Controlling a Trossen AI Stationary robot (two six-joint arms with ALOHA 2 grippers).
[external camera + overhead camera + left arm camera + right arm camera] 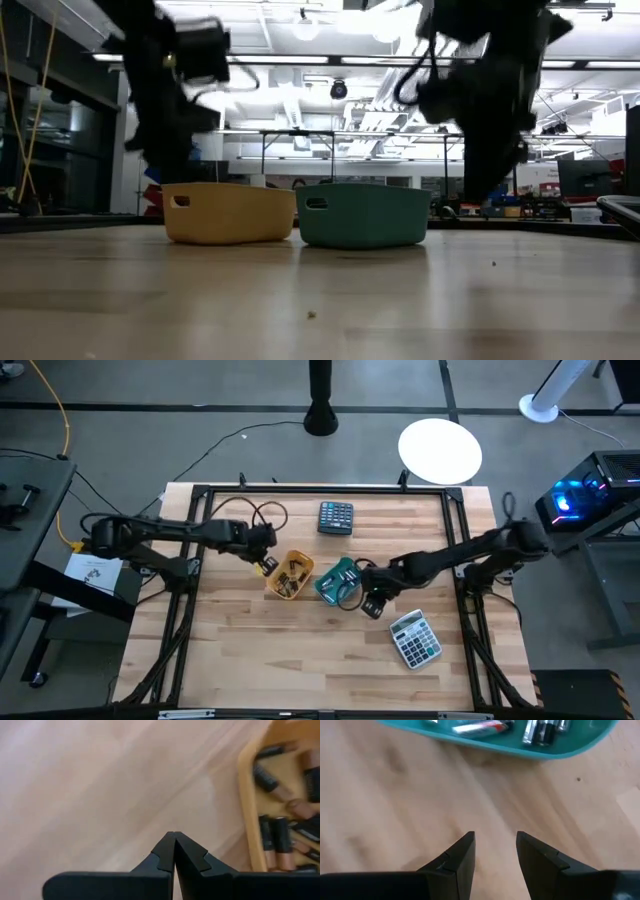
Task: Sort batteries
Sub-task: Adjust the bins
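Two small bins stand side by side mid-table: a yellow bin (290,575) (228,212) and a teal bin (338,582) (362,214). The yellow bin (247,810) holds several dark, copper-ended batteries (280,835). Silvery batteries (542,730) lie in the teal bin (520,747). My left gripper (265,565) (174,836) is shut with nothing in it, pointing down over bare wood just left of the yellow bin. My right gripper (372,605) (495,837) is open and empty, pointing down over bare wood on the teal bin's near right side.
A dark calculator (336,517) lies behind the bins, and a grey calculator (414,638) lies near the front right. Looped cables are attached to my arms near the grippers. The black frame rails (462,530) run along the table's edges.
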